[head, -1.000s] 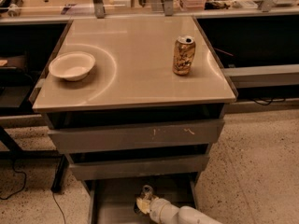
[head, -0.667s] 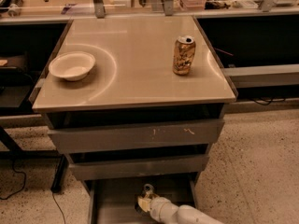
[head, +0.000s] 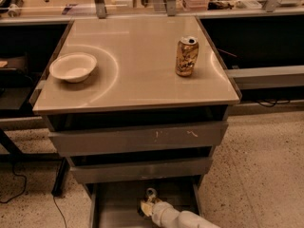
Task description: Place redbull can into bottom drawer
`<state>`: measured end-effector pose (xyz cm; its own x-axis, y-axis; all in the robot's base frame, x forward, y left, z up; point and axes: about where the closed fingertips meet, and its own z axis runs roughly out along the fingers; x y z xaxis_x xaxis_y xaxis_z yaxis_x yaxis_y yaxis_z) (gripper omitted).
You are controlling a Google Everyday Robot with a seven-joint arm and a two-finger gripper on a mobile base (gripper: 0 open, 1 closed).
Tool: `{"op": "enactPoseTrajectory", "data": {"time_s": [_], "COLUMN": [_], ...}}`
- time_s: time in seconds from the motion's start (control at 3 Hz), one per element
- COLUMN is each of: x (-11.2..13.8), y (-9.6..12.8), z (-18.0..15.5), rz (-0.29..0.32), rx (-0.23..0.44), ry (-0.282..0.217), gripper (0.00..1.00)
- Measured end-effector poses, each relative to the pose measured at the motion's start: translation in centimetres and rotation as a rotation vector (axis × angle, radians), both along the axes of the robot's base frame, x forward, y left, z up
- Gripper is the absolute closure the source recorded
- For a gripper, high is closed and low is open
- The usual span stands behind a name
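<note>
The bottom drawer is pulled open under the cabinet, with its flat grey floor showing. The redbull can stands upright inside it near the middle; only its silver top and a bit of its body show. My gripper reaches in from the lower right on a white arm and sits right at the can, low in the drawer. The gripper hides most of the can's body.
A wider gold-brown can and a white bowl stand on the beige cabinet top. Two shut grey drawers are above the open one. Dark benches flank the cabinet, and a cable lies on the speckled floor at left.
</note>
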<state>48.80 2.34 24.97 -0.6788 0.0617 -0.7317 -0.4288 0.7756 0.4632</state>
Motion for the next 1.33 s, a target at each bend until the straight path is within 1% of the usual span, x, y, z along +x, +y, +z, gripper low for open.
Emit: {"op": "enactPoseTrajectory", "data": {"time_s": [0.33, 0.67, 1.0, 1.33], "x": [-0.1, 0.7, 1.2, 1.4], "y": [0.8, 0.9, 0.7, 0.3], "z": [-1.1, -3.1, -4.7, -5.9], "rz": [-0.022, -0.090, -0.140, -0.179], "rx": [-0.023, -0.087, -0.141, -0.209], "ry": [-0.007, -0.050, -0.077, -0.102], "gripper": [1.00, 1.00, 1.00, 1.00]}}
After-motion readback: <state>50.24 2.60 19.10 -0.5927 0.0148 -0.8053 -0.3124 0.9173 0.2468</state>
